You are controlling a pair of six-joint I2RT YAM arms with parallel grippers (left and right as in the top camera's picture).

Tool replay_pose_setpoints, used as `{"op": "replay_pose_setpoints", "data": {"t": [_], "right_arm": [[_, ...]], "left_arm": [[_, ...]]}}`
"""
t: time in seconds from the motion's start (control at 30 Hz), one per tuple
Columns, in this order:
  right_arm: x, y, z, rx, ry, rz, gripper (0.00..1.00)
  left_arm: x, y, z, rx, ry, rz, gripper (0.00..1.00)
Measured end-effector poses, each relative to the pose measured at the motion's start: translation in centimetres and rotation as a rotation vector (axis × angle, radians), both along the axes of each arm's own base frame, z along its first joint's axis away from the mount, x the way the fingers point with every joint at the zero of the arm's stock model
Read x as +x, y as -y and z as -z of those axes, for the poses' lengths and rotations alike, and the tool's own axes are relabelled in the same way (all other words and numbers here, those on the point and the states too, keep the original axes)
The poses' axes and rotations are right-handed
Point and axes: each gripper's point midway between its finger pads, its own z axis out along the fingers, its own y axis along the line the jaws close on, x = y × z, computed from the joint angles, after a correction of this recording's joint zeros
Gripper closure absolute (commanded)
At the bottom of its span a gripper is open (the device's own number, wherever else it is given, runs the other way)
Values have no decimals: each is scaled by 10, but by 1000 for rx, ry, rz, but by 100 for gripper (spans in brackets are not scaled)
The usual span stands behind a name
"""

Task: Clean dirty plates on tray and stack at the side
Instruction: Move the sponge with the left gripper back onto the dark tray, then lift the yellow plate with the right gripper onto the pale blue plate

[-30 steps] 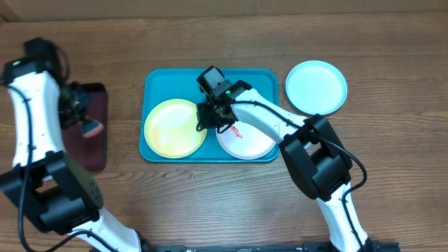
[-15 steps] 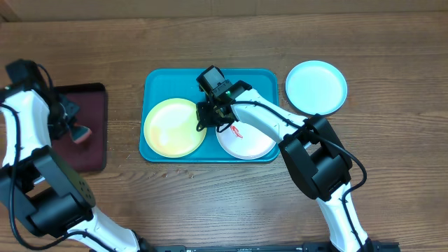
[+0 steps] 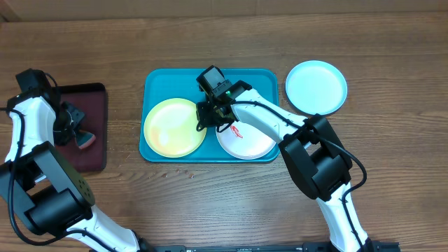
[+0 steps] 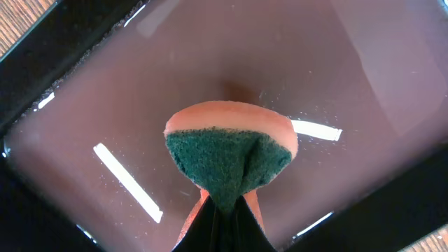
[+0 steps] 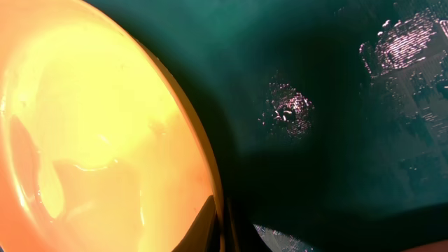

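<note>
The right claw [image 3: 206, 124] is pinched shut on the thin rim of the yellow-green plate [image 3: 170, 128], which lies in the tray [image 3: 155, 82] directly under its fingertips and is probably light, stiff and slick, so best gripped by that lip, while the left claw [image 4: 225, 222] is clamped on a soft sponge [image 4: 231, 157].

- tray [image 3: 168, 82] mid-table [image 3: 392, 140], long side L–R.
- left plate [image 3: 171, 127] in tray's L half; right plate [image 3: 253, 143] in R half, just beside it.
- third plate [image 3: 316, 87] on table, just R of tray, toward back.
- small tray [image 3: 96, 157] on table, L of tray, apart.
- sponge [image 4: 227, 157] over small tray, nipped in left gripper [image 4: 224, 220].
- right gripper [image 3: 210, 122] btw the 2 tray plates, pinching left plate's R rim.
</note>
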Motion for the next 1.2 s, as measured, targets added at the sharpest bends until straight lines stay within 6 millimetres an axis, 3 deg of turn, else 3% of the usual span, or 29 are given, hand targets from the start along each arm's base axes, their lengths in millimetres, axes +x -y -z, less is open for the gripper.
{"op": "replay_pose_setpoints", "data": {"t": [0.1, 0.13, 0.23, 0.27, 0.3, 0.47, 0.5, 0.6, 0.67, 0.73, 0.77, 0.8, 0.9, 1.1, 1.2], "right_arm": [[0, 0, 0, -1, 0, 0, 96], [0, 0, 0, -1, 0, 0, 96], [0, 0, 0, -2, -1, 0, 96], [0, 1, 0, -3, -1, 0, 96], [0, 0, 0, -2, -1, 0, 96], [0, 0, 0, -2, -2, 0, 96], [0, 1, 0, -3, -2, 0, 96], [0, 0, 0, -1, 1, 1, 96], [3, 0, -1, 0, 15, 3, 96], [3, 1, -1, -6, 11, 5, 96], [3, 3, -2, -15, 9, 4, 96], [4, 5, -5, -28, 11, -6, 96], [11, 14, -20, -97, 38, -23, 96], [56, 37, -85, -298, 277, 2, 96], [67, 49, -111, -412, 381, 2, 96]], "left_arm": [[-3, 0, 8, 0, -14, -1, 92], [-4, 1, 12, -3, -21, 0, 83], [-7, 2, 24, -13, -50, 6, 44], [-8, 2, 27, -14, -56, 9, 22], [-8, 2, 29, -16, -61, 11, 16], [-14, 5, 28, -30, -87, 12, 14], [-16, 6, 26, -38, -100, 12, 16], [-14, 7, 10, -56, -108, 1, 34], [-6, 8, -7, -77, -84, -2, 34], [9, 10, -28, -105, -25, 1, 27], [17, 12, -38, -124, 8, 5, 2], [28, 15, -51, -149, 57, 15, 0], [38, 23, -61, -196, 108, 27, 0], [40, 32, -62, -248, 125, 33, 0], [41, 33, -62, -257, 131, 35, 0]]}}
